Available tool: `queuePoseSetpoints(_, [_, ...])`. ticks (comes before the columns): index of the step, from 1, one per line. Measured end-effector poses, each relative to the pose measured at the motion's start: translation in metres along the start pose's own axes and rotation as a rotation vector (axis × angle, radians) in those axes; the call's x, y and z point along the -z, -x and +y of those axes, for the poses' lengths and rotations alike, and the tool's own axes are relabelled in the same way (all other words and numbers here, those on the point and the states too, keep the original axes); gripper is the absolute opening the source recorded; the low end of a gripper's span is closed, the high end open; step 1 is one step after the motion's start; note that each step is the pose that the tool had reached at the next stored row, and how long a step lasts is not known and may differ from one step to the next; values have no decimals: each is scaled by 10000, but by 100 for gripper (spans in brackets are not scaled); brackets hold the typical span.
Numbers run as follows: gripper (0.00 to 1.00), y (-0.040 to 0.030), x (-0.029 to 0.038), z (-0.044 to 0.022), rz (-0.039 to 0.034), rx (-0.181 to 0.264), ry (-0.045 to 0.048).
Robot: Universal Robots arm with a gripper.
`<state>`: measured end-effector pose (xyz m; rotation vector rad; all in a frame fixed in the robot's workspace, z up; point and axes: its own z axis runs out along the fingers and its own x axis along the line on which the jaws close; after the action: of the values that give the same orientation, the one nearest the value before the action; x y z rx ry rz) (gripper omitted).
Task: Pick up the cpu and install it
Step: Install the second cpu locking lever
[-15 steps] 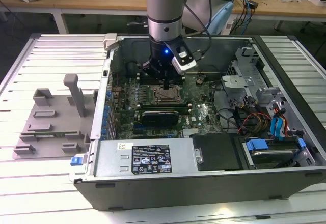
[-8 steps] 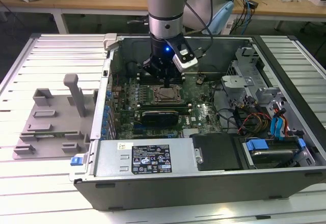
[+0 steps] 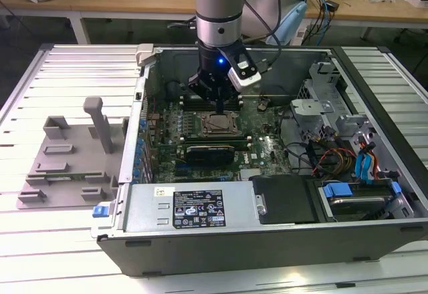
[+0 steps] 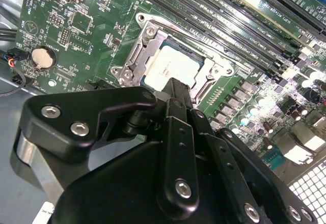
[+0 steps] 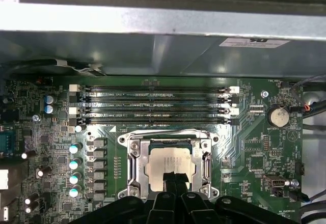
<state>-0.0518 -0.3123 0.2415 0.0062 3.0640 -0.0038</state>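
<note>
Fingers (image 5: 175,179) pressed together, tips over the cpu (image 5: 168,164) in its socket (image 5: 133,163).

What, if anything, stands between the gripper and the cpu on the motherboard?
Nothing visible. In both wrist views the gripper sits directly over the cpu, which already lies inside the socket frame. No cable or part crosses between them.

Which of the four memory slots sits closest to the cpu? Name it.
The last slot of the row, the one bordering the socket frame around the cpu; the other three lie beyond it.
</note>
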Motion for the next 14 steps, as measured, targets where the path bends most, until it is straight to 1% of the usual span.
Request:
queuePoseSetpoints(9, [11, 1, 0, -4, 0, 0, 0])
queuePoseSetpoints(10, [11, 1, 0, -12, 1, 2, 0])
queuePoseSetpoints(12, [11, 1, 0, -40, 1, 1, -1])
queuePoseSetpoints(13, [11, 1, 0, -92, 0, -1, 0])
queuePoseSetpoints(14, [11, 1, -1, -127, 0, 0, 0])
